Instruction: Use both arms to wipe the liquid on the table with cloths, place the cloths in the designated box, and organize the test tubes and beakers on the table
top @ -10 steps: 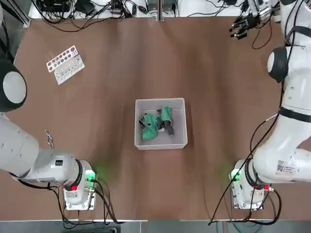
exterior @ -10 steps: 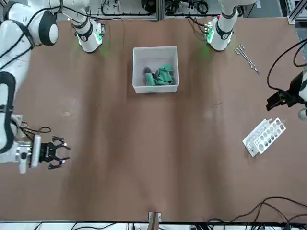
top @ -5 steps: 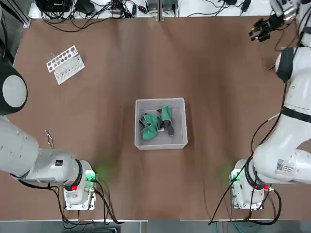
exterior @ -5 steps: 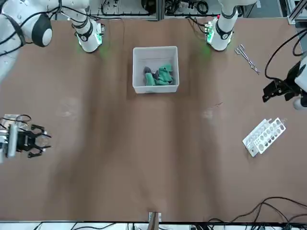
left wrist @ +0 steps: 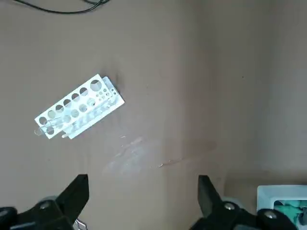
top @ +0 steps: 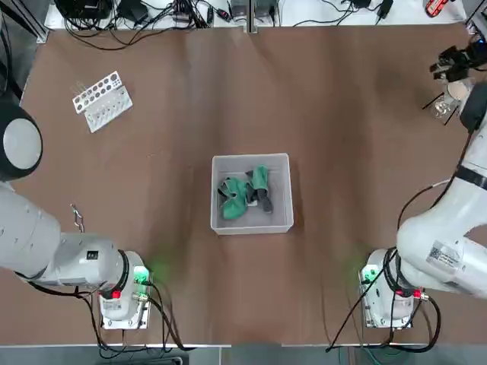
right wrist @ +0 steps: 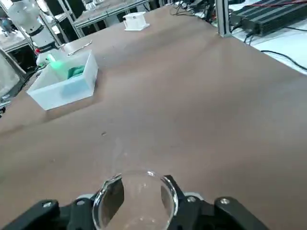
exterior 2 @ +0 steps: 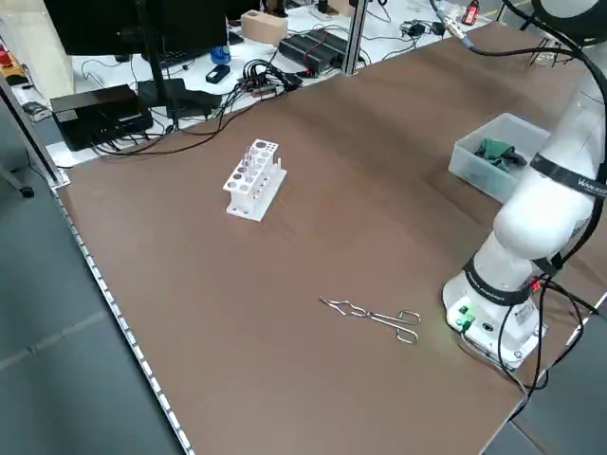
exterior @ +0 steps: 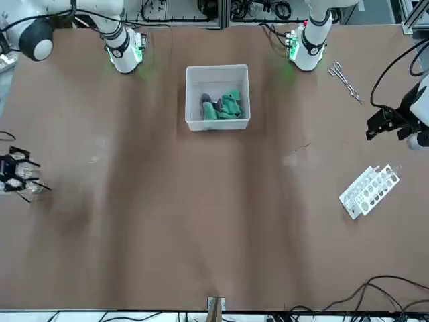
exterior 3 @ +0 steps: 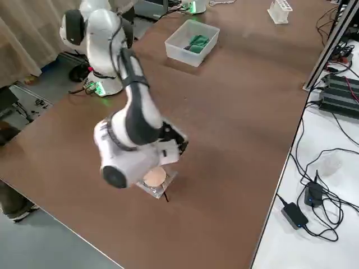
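While the right gripper (right wrist: pixel 139 199) grips a clear beaker (right wrist: pixel 136 201) between its part-open fingers — over the table (top: pixel 342 99) on its far right — the left gripper (left wrist: pixel 144 203) hangs wide open and empty; mid-table, the box (top: pixel 252 220) holds green cloths (top: pixel 234 199), apart from the white rack (top: pixel 106 108).

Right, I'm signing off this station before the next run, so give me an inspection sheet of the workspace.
Surface: brown table, faint wet-looking smear near the rack
Cloths: green and grey, inside the box
Rack: white, upright, a clear tube showing at it
Beaker: clear glass, between the right gripper's fingers
Clutter: metal tongs-like tool lying on the table
Left gripper: open, over the table, nothing held
Right gripper: shut on the beaker, by the robot's right side of the table
Cables: black tangle along the far edge
Surroundings: monitor, person's shoe
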Motion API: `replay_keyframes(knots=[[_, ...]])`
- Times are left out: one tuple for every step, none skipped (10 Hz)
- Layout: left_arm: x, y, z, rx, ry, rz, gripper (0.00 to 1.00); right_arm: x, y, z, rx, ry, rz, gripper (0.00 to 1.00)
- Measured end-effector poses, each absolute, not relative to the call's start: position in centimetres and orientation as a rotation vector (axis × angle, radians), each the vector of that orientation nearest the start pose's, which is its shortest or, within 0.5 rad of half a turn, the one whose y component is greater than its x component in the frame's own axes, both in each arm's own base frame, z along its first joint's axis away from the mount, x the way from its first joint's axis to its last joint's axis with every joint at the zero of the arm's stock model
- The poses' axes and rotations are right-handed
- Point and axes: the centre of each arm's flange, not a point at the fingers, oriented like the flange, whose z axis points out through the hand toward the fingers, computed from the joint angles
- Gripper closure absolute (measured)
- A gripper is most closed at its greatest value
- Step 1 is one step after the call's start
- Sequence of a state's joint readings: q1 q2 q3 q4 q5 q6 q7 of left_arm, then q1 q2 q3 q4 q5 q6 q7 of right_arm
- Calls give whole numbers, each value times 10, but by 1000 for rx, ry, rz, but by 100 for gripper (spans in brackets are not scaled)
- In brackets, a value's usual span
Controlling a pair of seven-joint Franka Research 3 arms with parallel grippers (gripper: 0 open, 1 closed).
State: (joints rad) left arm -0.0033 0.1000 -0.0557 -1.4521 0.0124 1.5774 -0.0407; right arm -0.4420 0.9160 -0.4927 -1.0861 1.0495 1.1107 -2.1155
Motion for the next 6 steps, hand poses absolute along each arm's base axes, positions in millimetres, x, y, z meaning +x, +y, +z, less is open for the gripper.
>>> replay_keyframes(knots=[[586, -32, 625, -3136, 27, -43, 0, 563, -409, 303, -1823, -1303, -761, 56], [585, -31, 626, -3136, 23, -46, 0, 554, -425, 306, -1844, -1295, -780, 56], [585, -29, 627, -3136, 17, -48, 0, 546, -437, 306, -1866, -1285, -800, 54], [585, -27, 627, -3135, 14, -45, 0, 542, -447, 303, -1887, -1281, -833, 53], [584, -28, 627, -3135, 15, -38, 0, 543, -454, 298, -1900, -1276, -887, 52], [584, -28, 626, -3135, 15, -34, 0, 547, -457, 290, -1902, -1264, -940, 52]])
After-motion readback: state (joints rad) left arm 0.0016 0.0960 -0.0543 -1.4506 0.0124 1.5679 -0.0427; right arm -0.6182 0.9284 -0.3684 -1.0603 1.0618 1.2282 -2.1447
